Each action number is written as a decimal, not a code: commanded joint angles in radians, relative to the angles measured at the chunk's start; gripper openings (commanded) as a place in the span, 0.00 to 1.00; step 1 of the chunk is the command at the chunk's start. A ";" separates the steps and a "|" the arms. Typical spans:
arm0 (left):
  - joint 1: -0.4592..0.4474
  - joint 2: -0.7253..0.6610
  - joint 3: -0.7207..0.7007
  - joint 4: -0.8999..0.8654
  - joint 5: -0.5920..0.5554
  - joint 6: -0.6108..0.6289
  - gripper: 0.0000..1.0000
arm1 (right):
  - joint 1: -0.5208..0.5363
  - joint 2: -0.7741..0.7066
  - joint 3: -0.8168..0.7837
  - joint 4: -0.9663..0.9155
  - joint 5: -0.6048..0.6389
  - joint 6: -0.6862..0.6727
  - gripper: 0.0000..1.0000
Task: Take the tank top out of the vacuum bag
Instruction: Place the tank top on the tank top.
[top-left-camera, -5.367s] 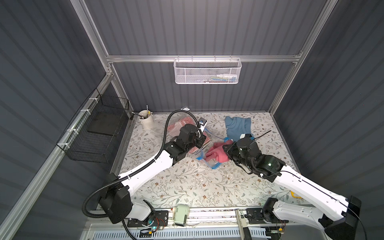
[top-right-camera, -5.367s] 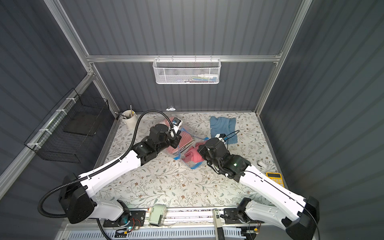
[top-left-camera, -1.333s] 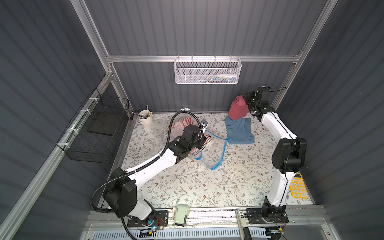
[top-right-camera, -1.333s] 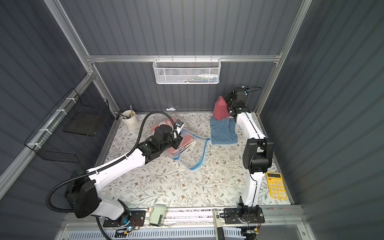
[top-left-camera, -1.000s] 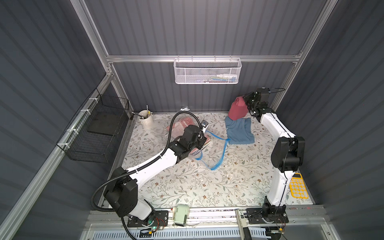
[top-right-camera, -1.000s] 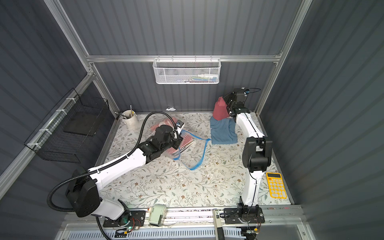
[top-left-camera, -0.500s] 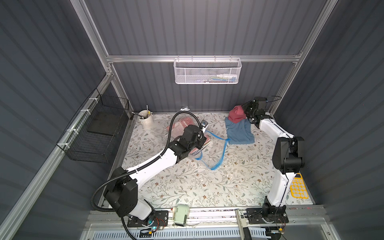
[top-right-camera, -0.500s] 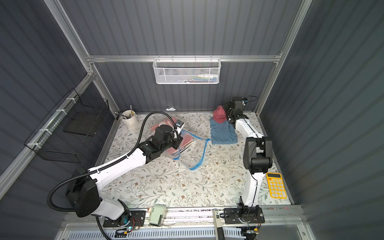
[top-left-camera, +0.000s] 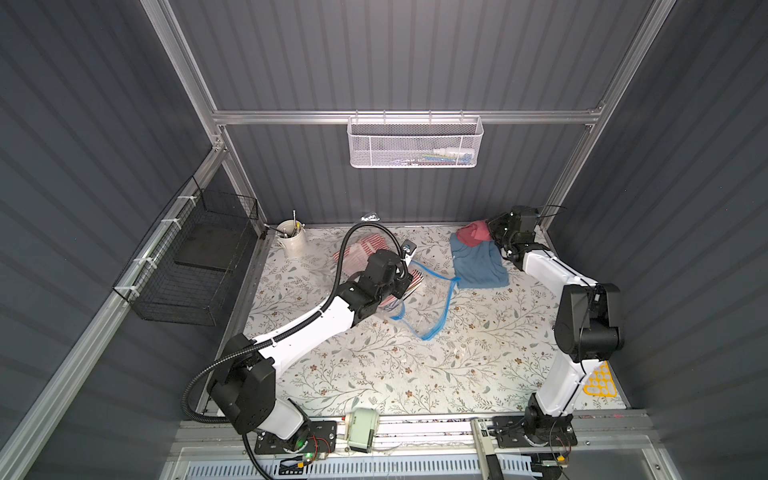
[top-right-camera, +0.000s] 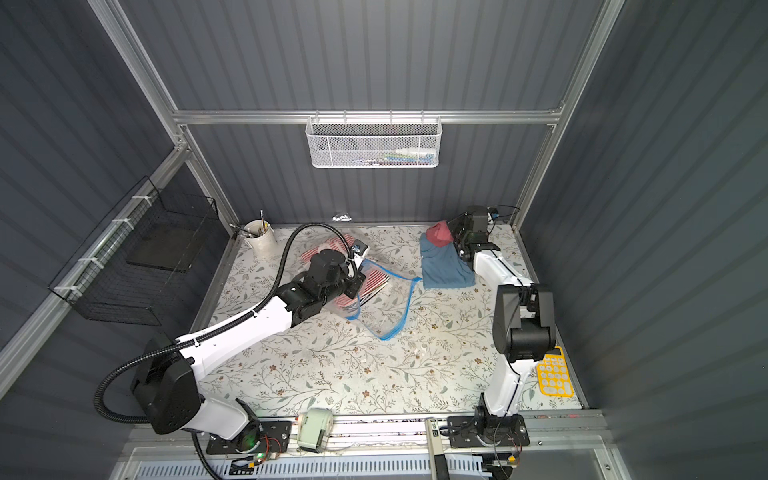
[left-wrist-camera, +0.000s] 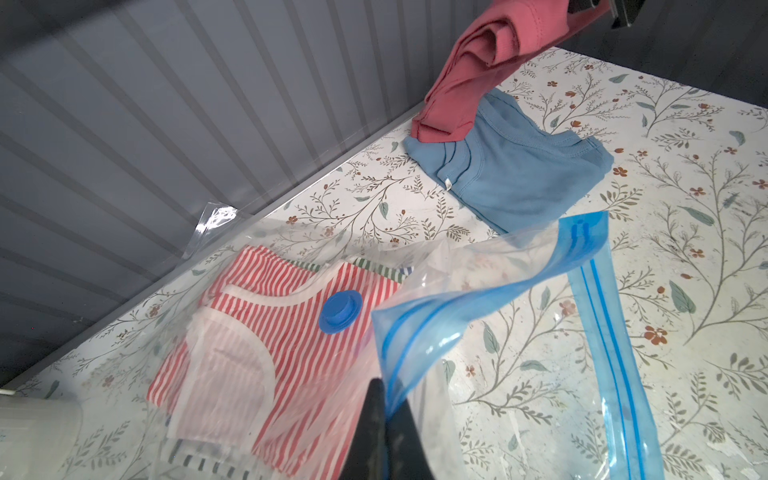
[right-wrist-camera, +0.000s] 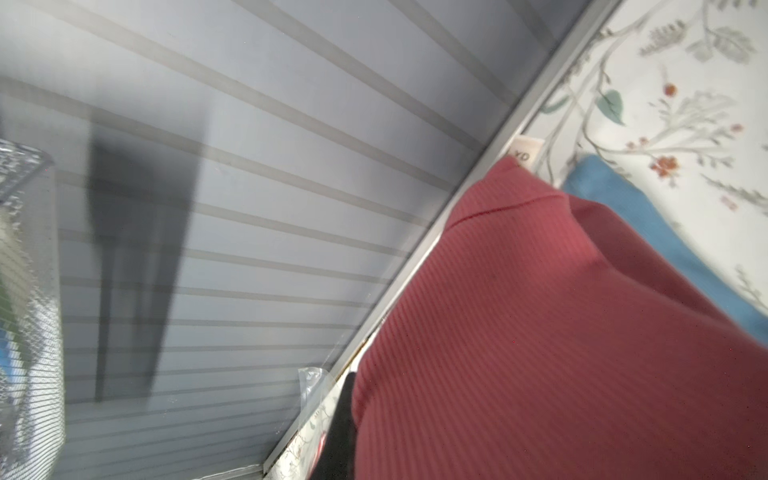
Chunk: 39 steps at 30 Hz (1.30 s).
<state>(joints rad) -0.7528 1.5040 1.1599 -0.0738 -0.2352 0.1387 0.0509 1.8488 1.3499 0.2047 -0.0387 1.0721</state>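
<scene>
Floral tabletop (top-left-camera: 374, 365) in a top view: the vacuum bag (top-left-camera: 432, 307) lies mid-table, the red tank top (top-left-camera: 471, 233) out of it, hanging from the right gripper (top-left-camera: 494, 230) over a blue shirt (top-left-camera: 478, 266). Left wrist: left gripper (left-wrist-camera: 384, 386) jaws pinch the bag's edge. Right wrist: jaws clamp red cloth; judging by this, only setting down is left

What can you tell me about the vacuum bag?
The vacuum bag is clear, crinkly plastic with a blue zip strip along its open mouth and a round blue valve cap. It lies on the floral table with striped clothes inside. The left gripper, shut, pinches one lip of the mouth and holds it raised.
</scene>
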 joint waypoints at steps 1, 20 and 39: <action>0.007 -0.004 0.014 -0.012 0.007 -0.001 0.00 | -0.008 -0.044 -0.052 0.047 -0.003 0.016 0.00; 0.008 -0.004 0.015 -0.014 0.012 -0.001 0.00 | -0.008 -0.110 -0.302 0.123 -0.043 0.084 0.00; 0.007 0.001 0.018 -0.017 0.026 -0.007 0.00 | 0.000 -0.104 -0.414 0.203 -0.115 0.163 0.04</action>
<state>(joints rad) -0.7525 1.5040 1.1599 -0.0742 -0.2211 0.1383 0.0467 1.7550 0.9543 0.3706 -0.1261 1.2098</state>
